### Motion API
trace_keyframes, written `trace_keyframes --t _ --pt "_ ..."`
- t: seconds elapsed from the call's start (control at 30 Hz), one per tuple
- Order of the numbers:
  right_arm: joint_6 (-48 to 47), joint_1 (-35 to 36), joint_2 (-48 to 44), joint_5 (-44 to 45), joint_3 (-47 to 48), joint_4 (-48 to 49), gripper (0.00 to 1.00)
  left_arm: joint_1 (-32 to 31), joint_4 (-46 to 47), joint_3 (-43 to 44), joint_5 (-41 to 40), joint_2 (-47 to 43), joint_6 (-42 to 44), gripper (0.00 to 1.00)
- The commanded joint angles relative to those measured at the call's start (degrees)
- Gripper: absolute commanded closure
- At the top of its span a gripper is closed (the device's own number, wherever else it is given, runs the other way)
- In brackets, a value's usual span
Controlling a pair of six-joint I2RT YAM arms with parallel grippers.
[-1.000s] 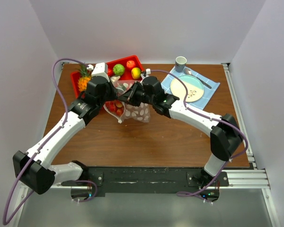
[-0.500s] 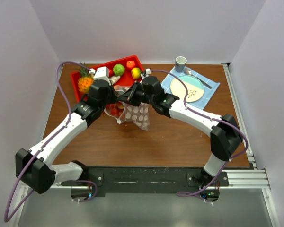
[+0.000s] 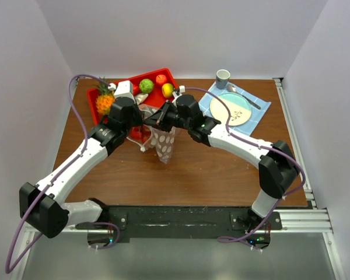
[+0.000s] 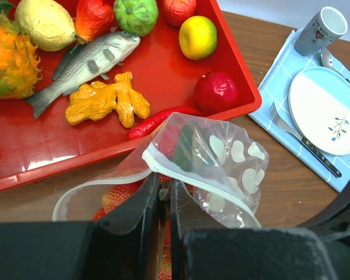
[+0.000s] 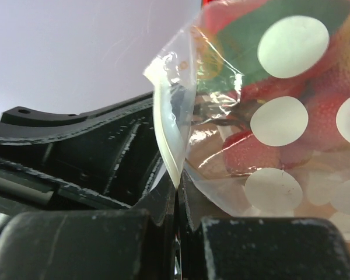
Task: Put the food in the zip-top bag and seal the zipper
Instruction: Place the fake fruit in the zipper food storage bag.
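Only your left wrist view shows the zipper [image 4: 156,165] pinched between the left fingers [image 4: 143,211]; your right fingers [image 5: 158,201] pinch the zip-top bag [image 5: 286,44] by its edge, strawberries [image 5: 251,154] just behind.

Clear glossy plastic zip-top bag [image 4: 233,160] w/ white dots; shiny red plastic tray [image 4: 163,73]; matt wood-grain table [image 3: 192,175]

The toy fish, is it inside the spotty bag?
No, the toy fish lies in the red tray, outside the spotty bag.
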Motion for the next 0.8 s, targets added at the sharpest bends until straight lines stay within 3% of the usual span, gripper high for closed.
trace_keyframes --t 0.0,0.3,0.47,0.53,0.77 --pt "4.99 0.49 0.39 -4.84 -1.21 8.97 1.00 -1.11 1.59 3.13 -2.29 -0.98 2.53 1.00" --pt "10.70 0.32 2.59 -8.27 -1.74 16.97 1.00 -2.08 0.97 3.31 -1.51 -0.72 4.03 1.00" --pt "10.89 -0.73 1.10 -7.84 -2.88 17.33 1.00 -1.99 1.23 2.17 -1.68 -0.54 4.03 0.99" --pt "11.50 -1.26 0.84 -7.92 -3.76 17.85 1.00 -2.08 1.67 1.55 -1.68 -0.45 3.85 0.94" --pt "13.26 -1.53 -0.13 -8.54 -5.17 20.75 1.00 -1.99 2.20 1.90 -3.43 0.95 4.29 0.93"
